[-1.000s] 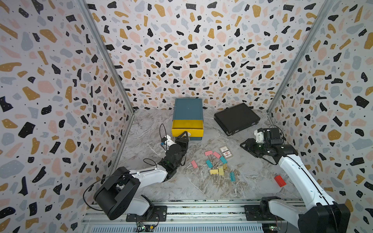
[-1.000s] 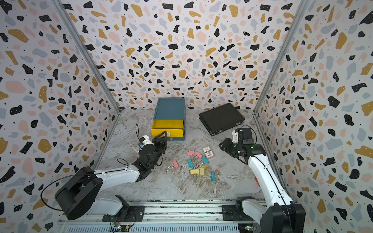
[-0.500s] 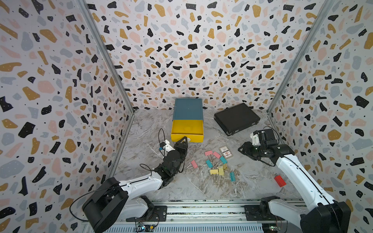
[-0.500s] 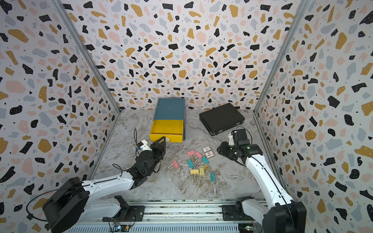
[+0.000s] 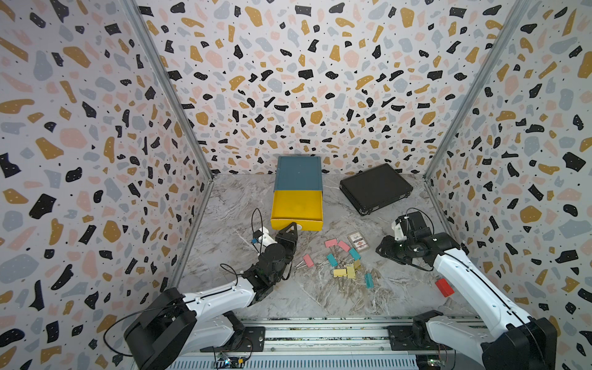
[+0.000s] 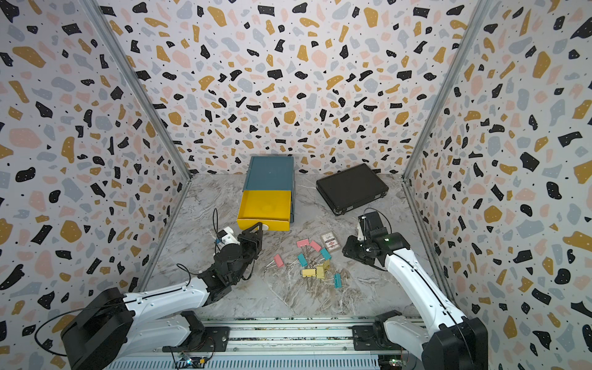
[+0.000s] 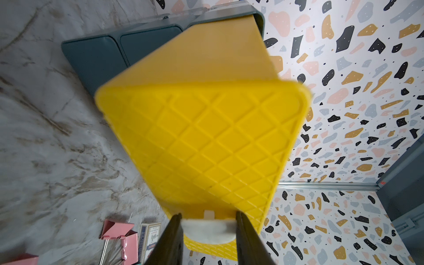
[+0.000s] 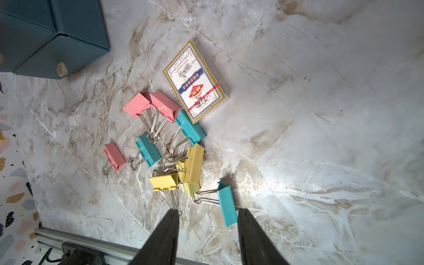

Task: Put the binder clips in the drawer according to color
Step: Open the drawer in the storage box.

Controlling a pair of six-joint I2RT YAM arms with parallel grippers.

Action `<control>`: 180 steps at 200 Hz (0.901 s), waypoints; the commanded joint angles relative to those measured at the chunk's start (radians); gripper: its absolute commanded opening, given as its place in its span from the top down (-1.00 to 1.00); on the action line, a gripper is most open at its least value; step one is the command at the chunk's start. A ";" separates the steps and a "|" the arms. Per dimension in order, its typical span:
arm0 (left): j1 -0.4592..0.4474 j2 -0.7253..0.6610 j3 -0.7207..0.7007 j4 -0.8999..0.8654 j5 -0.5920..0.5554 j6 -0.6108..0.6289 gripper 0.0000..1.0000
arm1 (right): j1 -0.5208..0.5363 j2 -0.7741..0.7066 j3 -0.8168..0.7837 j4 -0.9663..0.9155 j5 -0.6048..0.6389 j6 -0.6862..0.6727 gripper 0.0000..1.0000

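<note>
The drawer point(image 5: 298, 174) chest stands at the back middle, its yellow top drawer point(image 5: 297, 205) pulled out toward the front. My left gripper point(image 5: 293, 228) is shut on that drawer's white pull tab point(image 7: 208, 231), one finger at each side of it. The binder clips lie loose in front of the chest: pink point(image 5: 308, 260), teal point(image 5: 332, 260), yellow point(image 5: 340, 273) and more. My right gripper point(image 5: 382, 250) hangs open to their right, above the table. In the right wrist view a teal clip point(image 8: 227, 203) and a yellow clip point(image 8: 164, 182) lie just beyond the fingertips point(image 8: 207, 215).
A printed card box point(image 5: 358, 240) lies right beside the clips. A flat black case point(image 5: 376, 188) sits at the back right. A red block point(image 5: 444, 287) lies near the right wall beside my right arm. Patterned walls close in three sides.
The yellow drawer has slid further out as my left gripper drew back on its tab. My right gripper has come forward and down toward the clips, its jaws slightly narrower.
</note>
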 commanded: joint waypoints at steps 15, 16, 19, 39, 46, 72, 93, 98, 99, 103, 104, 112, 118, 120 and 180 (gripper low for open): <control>-0.004 -0.004 0.013 -0.009 0.006 0.031 0.19 | 0.039 -0.016 -0.019 -0.063 0.047 0.013 0.06; -0.004 -0.005 0.013 -0.008 0.007 0.031 0.18 | 0.041 -0.015 -0.020 -0.063 0.047 0.014 0.06; -0.004 -0.004 0.015 -0.011 0.009 0.032 0.14 | 0.043 -0.015 -0.023 -0.065 0.047 0.014 0.06; -0.002 -0.003 0.022 -0.032 0.027 0.028 -0.17 | 0.069 -0.012 -0.036 -0.087 0.058 0.012 0.06; -0.002 -0.003 0.025 -0.042 0.034 0.029 -0.21 | 0.080 -0.013 -0.042 -0.097 0.066 0.011 0.04; -0.002 -0.011 0.029 -0.075 0.047 0.026 -0.32 | 0.123 -0.024 -0.083 -0.122 0.070 0.017 0.02; -0.001 -0.033 0.044 -0.139 0.061 0.029 -0.41 | 0.162 -0.023 -0.133 -0.123 0.049 0.017 -0.02; -0.002 -0.040 0.052 -0.165 0.066 0.032 -0.44 | 0.171 -0.022 -0.146 -0.119 0.045 0.019 -0.03; -0.002 -0.042 0.052 -0.170 0.068 0.032 -0.44 | 0.173 -0.022 -0.148 -0.119 0.044 0.020 -0.03; -0.001 -0.048 0.059 -0.190 0.071 0.032 -0.46 | 0.182 -0.021 -0.159 -0.114 0.041 0.021 -0.04; -0.001 -0.050 0.061 -0.196 0.072 0.033 -0.47 | 0.183 -0.021 -0.161 -0.112 0.040 0.021 -0.05; 0.000 -0.060 0.073 -0.234 0.081 0.040 -0.51 | 0.191 -0.017 -0.183 -0.090 0.028 0.022 -0.07; 0.000 -0.067 0.083 -0.263 0.089 0.045 -0.55 | 0.194 -0.011 -0.197 -0.065 0.008 0.018 -0.08; 0.001 -0.069 0.087 -0.273 0.090 0.047 -0.56 | 0.195 -0.009 -0.202 -0.057 0.001 0.017 -0.08; 0.000 -0.212 0.168 -0.657 0.159 0.111 -0.76 | 0.205 0.128 -0.229 0.093 -0.042 -0.024 -0.13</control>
